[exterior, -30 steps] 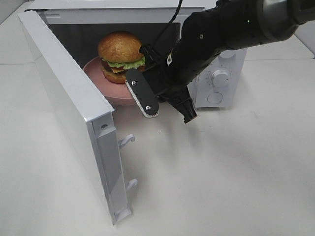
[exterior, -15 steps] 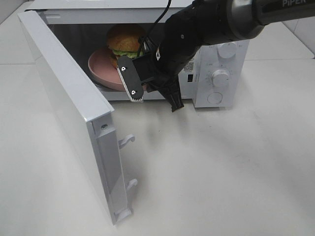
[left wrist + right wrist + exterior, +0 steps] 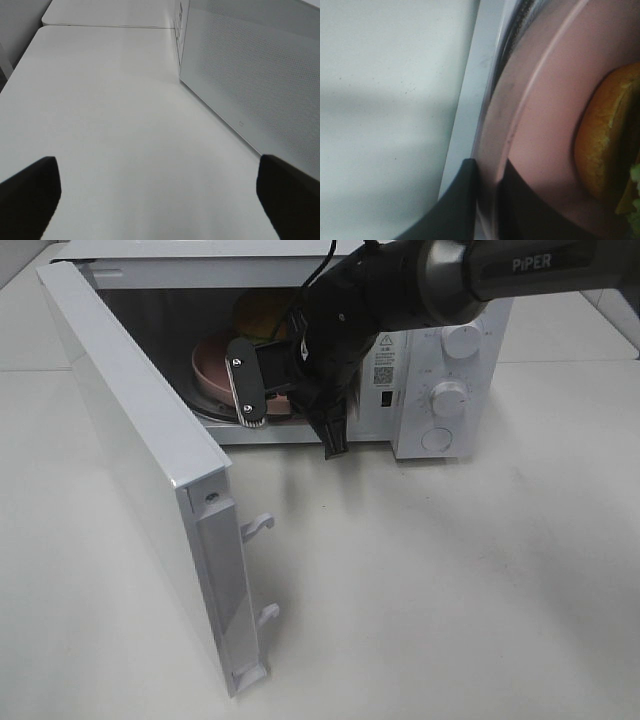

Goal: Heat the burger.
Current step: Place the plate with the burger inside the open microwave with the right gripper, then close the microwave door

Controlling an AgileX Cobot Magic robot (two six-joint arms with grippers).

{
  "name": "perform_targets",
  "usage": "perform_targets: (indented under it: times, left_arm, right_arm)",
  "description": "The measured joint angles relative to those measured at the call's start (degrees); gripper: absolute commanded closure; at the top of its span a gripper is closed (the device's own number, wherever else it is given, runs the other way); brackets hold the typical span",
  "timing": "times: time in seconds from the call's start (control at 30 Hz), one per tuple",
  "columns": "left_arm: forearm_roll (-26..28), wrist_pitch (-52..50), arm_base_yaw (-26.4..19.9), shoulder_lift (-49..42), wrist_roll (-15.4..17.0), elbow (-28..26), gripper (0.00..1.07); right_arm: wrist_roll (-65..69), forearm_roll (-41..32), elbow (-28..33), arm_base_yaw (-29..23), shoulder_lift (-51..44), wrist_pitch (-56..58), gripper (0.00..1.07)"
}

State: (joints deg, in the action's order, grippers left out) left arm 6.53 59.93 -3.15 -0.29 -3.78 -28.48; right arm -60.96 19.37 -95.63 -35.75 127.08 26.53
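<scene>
The burger (image 3: 260,312) stands on a pink plate (image 3: 212,368) inside the open white microwave (image 3: 440,390); only the top of its bun shows behind my right arm. My right gripper (image 3: 290,428) reaches into the opening and is shut on the plate's near rim. In the right wrist view the plate rim (image 3: 520,125) runs between the two dark fingers of the gripper (image 3: 490,205), and the bun's edge (image 3: 605,145) shows at the side. My left gripper (image 3: 160,200) is open and empty over bare table, beside the door's outer face (image 3: 250,75).
The microwave door (image 3: 130,440) stands swung wide open toward the front left, with its latch hooks (image 3: 258,527) sticking out. The control knobs (image 3: 448,398) are on the microwave's right panel. White table (image 3: 450,590) lies all around.
My right gripper has carried the plate and burger from the opening deeper into the microwave, moving back and left. The door has not moved.
</scene>
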Motion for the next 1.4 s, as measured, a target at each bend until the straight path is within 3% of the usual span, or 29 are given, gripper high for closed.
perform_targets:
  times: [0.4,0.57,0.7,0.93,1.4]
  left_arm:
    - [0.0,0.0,0.0,0.0,0.0,0.0,0.06]
    - [0.0,0.0,0.0,0.0,0.0,0.0,0.06]
    - [0.0,0.0,0.0,0.0,0.0,0.0,0.06]
    - [0.0,0.0,0.0,0.0,0.0,0.0,0.06]
    - [0.0,0.0,0.0,0.0,0.0,0.0,0.06]
  right_arm:
    - [2.64,0.52,-3.04,0.0,2.06,0.63,0.99]
    - [2.64,0.57,-3.04,0.0,2.06,0.23,0.9]
    - [2.64,1.03,-3.9,-0.23,2.01,-1.32,0.73]
    - [2.64,1.03,-3.9,-0.86,1.89,-1.55,0.68]
    - [2.64,-1.15,6.47,-1.38,-3.5,-1.43,0.64]
